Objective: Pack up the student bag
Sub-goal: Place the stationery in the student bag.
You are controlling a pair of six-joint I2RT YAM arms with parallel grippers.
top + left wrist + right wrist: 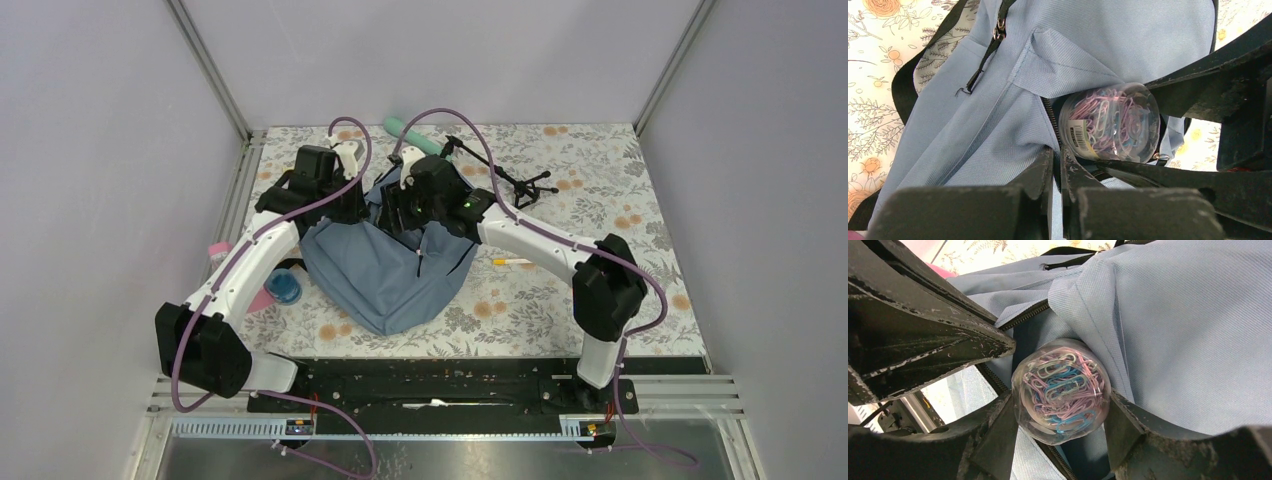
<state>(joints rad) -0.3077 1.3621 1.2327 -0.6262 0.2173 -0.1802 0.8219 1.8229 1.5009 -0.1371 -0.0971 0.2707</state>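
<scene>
The student bag (pixel 385 275), a slate-blue fabric backpack, lies in the middle of the table with its zipper opening towards the back. My left gripper (pixel 368 205) is shut on the fabric edge of the opening, seen close up in the left wrist view (pixel 1058 154). My right gripper (pixel 405 215) is shut on a clear round jar of coloured paper clips (pixel 1062 390) and holds it in the mouth of the opening, between the zipper edges. The jar (pixel 1110 122) also shows in the left wrist view, held between my right gripper's fingers in the bag's opening.
A teal cylinder (pixel 412 135) and a black folding stand (pixel 505 178) lie at the back. A pen (pixel 512 262) lies right of the bag. A blue round object (pixel 284 288) and pink items (pixel 220 248) lie to the left, near the wall rail.
</scene>
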